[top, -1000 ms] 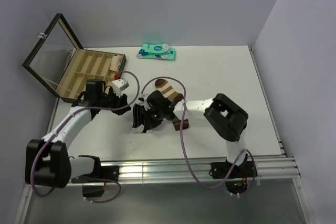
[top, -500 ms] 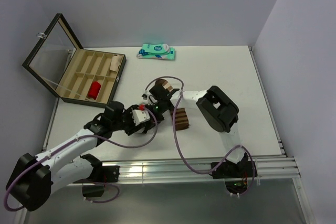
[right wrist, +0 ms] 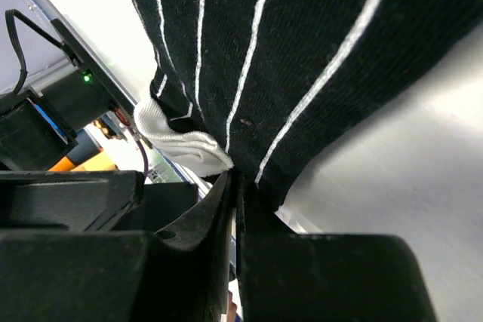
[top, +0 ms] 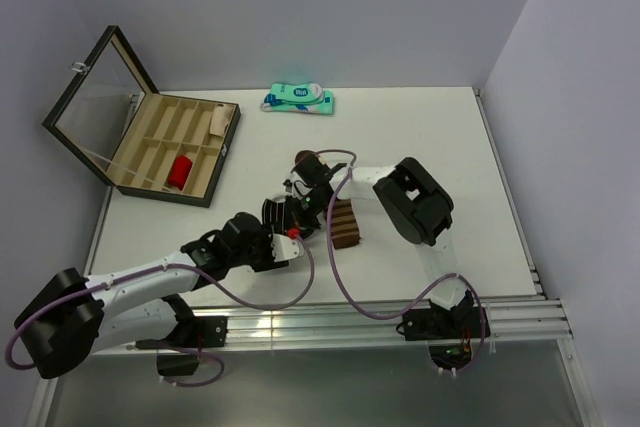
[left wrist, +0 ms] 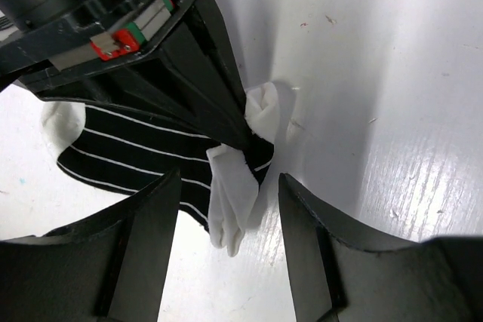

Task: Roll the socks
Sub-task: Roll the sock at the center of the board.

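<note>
The black sock with thin white stripes point(top: 272, 212) lies at the table's middle. In the left wrist view point(left wrist: 136, 156) its white toe point(left wrist: 230, 205) hangs down. My right gripper point(top: 284, 219) is shut on the sock's edge, and the right wrist view shows the fabric point(right wrist: 302, 58) pinched at the fingertips point(right wrist: 238, 180). My left gripper point(top: 290, 235) is open, its fingers on either side of the white toe point(left wrist: 229, 186), not touching it. The brown sock with tan bands point(top: 343, 225) lies flat just right of the grippers.
An open black compartment case point(top: 222, 162) stands at the back left, holding a red roll point(top: 180, 169) and a beige roll point(top: 215, 124). A teal-and-white package point(top: 298, 99) lies at the back edge. Purple cables loop around both arms.
My left arm swung from beside the case down to the table's middle and now faces the black sock's toe. My right gripper stayed on the black sock, shifting slightly.
</note>
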You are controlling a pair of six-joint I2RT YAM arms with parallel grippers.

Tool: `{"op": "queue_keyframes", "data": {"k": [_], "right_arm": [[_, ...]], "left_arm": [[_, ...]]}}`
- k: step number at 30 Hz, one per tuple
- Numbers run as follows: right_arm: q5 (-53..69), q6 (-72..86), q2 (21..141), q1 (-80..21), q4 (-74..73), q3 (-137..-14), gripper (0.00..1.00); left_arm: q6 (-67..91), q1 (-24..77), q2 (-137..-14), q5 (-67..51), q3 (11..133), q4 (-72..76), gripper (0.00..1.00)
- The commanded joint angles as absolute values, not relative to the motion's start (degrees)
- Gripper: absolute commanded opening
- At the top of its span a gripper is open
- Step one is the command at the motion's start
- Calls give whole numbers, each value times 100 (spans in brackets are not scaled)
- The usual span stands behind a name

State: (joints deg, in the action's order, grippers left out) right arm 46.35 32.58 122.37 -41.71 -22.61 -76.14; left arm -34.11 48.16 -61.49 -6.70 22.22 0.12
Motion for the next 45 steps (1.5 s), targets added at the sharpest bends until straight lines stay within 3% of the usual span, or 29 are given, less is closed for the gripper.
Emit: {"op": "queue_keyframes", "data": {"k": [1, 10, 17, 26, 33, 38, 45], "right_arm": [[4562, 3226, 12331, -4131, -2636, -7787, 0], [4649, 3120, 12305, -4043, -2725, -7726, 0], [4667, 3120, 12173, -4008, -2681, -7638, 0], [4650, 3252, 11892, -4008, -2435, -7339, 1], [4097, 3620, 11200, -3982, -1742, -6874, 46], [3007, 3955, 10311, -3832, -1249, -6277, 56], [1830, 4614, 8878, -3446, -335, -5029, 57]], "left_arm": [[-3489, 4913, -6275, -518, 2136, 421, 60], [-3366, 5054, -6714, -501, 2092, 747, 58], [-3208, 5080, -7128, -413, 2197, 888, 48], [-3226, 5089, -7523, -746, 2592, 300, 18], [-3077, 5080, -7559, -1388, 2830, -465, 1], [-3006, 5001, -7445, -1985, 3014, -939, 0], [-3085, 4404, -7725, -3083, 3550, -1800, 0]]}}
